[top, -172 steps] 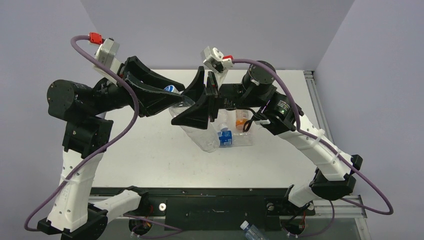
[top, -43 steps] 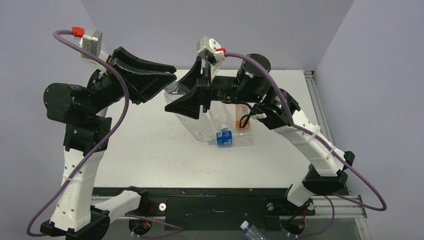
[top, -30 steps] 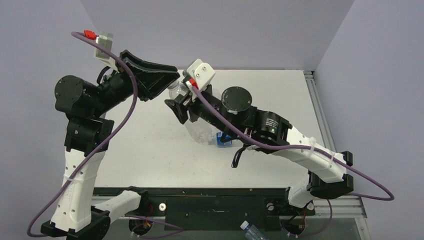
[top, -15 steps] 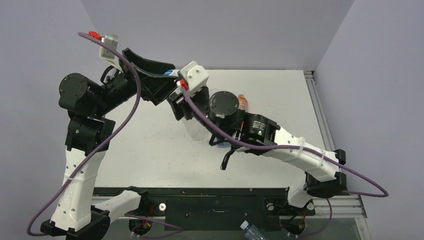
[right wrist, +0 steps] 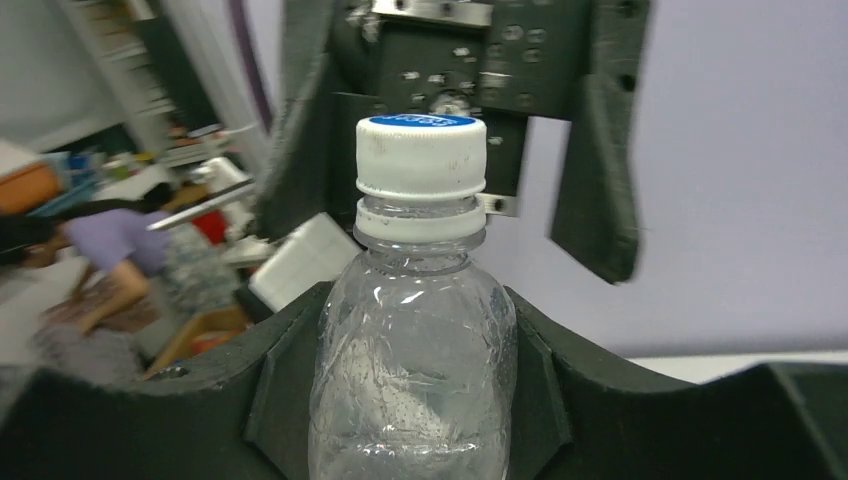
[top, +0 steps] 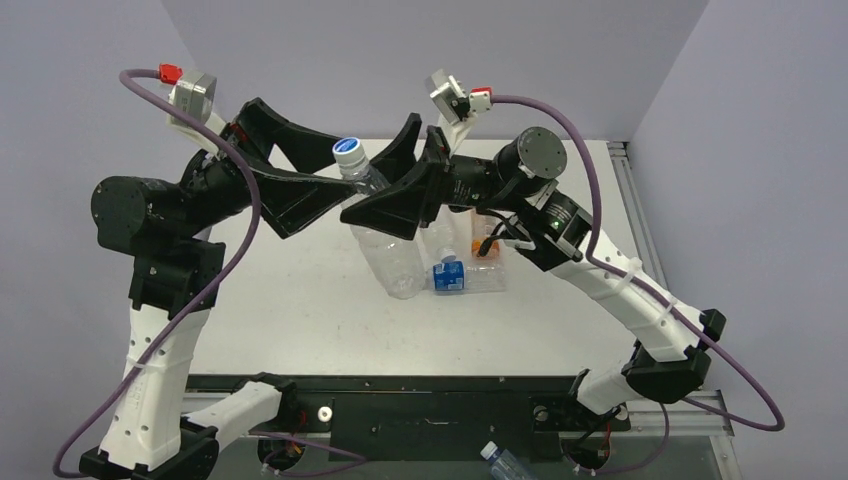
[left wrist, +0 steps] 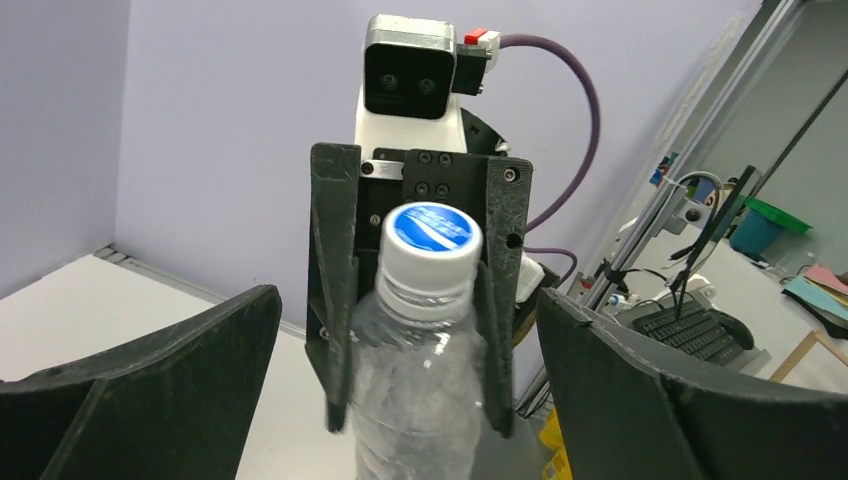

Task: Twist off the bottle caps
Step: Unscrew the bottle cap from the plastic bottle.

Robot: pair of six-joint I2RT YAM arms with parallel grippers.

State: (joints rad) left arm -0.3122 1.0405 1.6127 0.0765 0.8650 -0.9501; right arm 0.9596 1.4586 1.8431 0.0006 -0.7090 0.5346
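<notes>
**Well clear of the cap [top: 349, 152], the left gripper [top: 336, 172] gapes; the right gripper [top: 388, 185] clamps the clear bottle [top: 395, 260]**

Seen from the left wrist, the left gripper's two black fingers [left wrist: 150, 400] stand spread to either edge of the view and hold nothing. The cap [left wrist: 432, 245] sits in the gap between them, with open air on both sides. From the right wrist those same fingers [right wrist: 598, 150] show behind and beside the cap [right wrist: 421, 155], again apart from it.

The right gripper's fingers [right wrist: 270, 400] are closed on the bottle's shoulder, one on each side, just under the neck ring. In the left wrist view they appear as two upright black bars [left wrist: 335, 290] pressed against the clear plastic [left wrist: 415, 400].

The cap is white and ridged, with a blue top. It is seated on the bottle's neck, directly above the ring.

The bottle is held cap end uppermost, its mouth pointing toward the left arm. From above I cannot tell whether its base touches the table [top: 290, 300].

Further out, a blue-labelled bottle [top: 450, 275] lies on the table just beside the clear bottle's base. An orange bottle [top: 483, 243] is close behind it, partly hidden by the right arm. Below the table's near edge, between the two arm bases, another small bottle [top: 500, 463] shows at the bottom of the overhead view.
</notes>
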